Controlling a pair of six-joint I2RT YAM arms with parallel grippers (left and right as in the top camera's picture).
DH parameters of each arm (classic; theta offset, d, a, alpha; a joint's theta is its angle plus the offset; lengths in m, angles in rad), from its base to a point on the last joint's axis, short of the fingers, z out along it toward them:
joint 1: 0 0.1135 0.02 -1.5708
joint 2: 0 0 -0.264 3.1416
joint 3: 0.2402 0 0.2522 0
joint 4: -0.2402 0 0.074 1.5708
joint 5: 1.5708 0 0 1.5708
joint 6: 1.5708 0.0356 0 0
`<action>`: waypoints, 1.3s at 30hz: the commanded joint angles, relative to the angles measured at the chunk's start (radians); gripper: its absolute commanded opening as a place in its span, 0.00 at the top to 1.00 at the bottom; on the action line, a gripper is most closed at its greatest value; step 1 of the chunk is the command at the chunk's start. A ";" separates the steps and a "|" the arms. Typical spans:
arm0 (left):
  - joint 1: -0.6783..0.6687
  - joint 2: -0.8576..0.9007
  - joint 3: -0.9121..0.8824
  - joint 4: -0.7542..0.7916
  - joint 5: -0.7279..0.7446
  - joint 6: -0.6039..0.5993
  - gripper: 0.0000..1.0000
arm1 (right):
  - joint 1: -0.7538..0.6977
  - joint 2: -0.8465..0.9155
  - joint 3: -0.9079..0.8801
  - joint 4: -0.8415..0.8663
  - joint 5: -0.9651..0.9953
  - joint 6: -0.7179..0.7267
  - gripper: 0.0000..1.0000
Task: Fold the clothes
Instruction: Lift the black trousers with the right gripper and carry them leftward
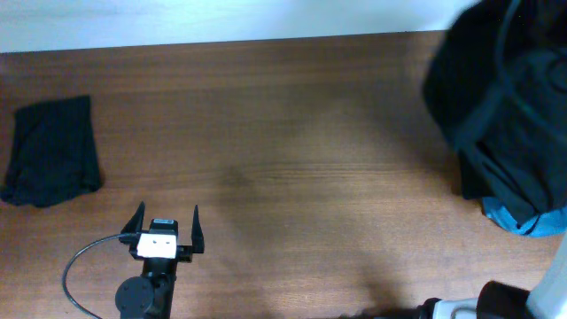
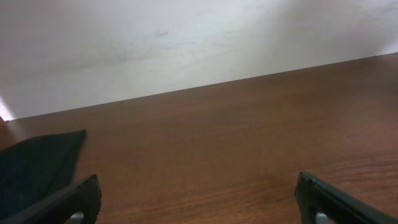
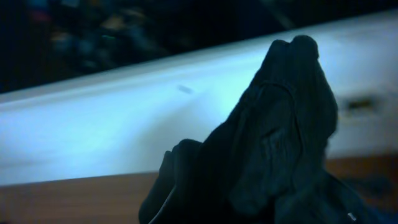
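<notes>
A folded black garment [image 1: 53, 151] lies flat at the table's far left, and its corner shows in the left wrist view [image 2: 34, 165]. My left gripper [image 1: 168, 213] hovers open just right of it and nearer the front edge, with only bare wood between its fingers [image 2: 198, 186]. A heap of black clothes [image 1: 505, 106] fills the far right, a blue piece [image 1: 523, 219] poking out at its lower edge. In the right wrist view, bunched black fabric [image 3: 273, 143] rises right in front of the camera and hides the fingers. My right gripper is shut on this fabric.
The brown wooden table [image 1: 292, 159] ends at a white wall [image 1: 221, 18] along the far side. The right arm's base [image 1: 496, 301] sits at the bottom right corner. A grey cable [image 1: 80, 266] loops beside the left arm.
</notes>
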 commanded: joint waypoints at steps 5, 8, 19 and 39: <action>0.003 -0.009 -0.007 -0.001 -0.007 0.020 0.01 | 0.224 -0.036 0.035 0.047 -0.055 -0.010 0.96; 0.003 -0.009 -0.007 -0.001 -0.007 0.020 0.01 | 0.315 0.003 0.035 0.031 -0.056 -0.019 0.96; 0.003 -0.009 -0.007 -0.001 -0.007 0.020 0.01 | 0.652 0.223 0.035 -0.056 -0.002 -0.182 0.96; 0.003 -0.009 -0.007 -0.001 -0.007 0.020 0.01 | 0.995 0.433 0.035 0.092 0.003 -0.219 0.96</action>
